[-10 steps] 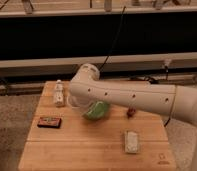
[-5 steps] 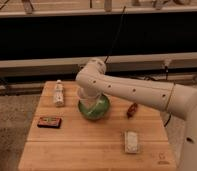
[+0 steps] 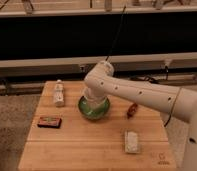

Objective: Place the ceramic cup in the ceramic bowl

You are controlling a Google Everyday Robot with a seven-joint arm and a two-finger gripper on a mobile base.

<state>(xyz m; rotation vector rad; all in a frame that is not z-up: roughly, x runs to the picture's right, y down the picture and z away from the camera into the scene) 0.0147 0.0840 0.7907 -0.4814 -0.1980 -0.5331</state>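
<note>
The green ceramic bowl (image 3: 87, 111) stands on the wooden table (image 3: 77, 150), a little behind its middle. My white arm reaches in from the right and bends down over it. My gripper (image 3: 95, 101) hangs straight over the bowl's inside, mostly hidden by the wrist. A pale rounded shape under the wrist, inside the bowl, may be the ceramic cup (image 3: 94, 105). I cannot tell whether it is held or resting there.
A slim white bottle (image 3: 58, 93) stands left of the bowl. A dark flat packet (image 3: 49, 122) lies at the front left. A small brown object (image 3: 132, 110) lies right of the bowl, and a white packet (image 3: 132, 141) at the front right.
The arm's elbow has shifted to the right and the wrist has come down over the bowl. More of the green bowl shows now.
</note>
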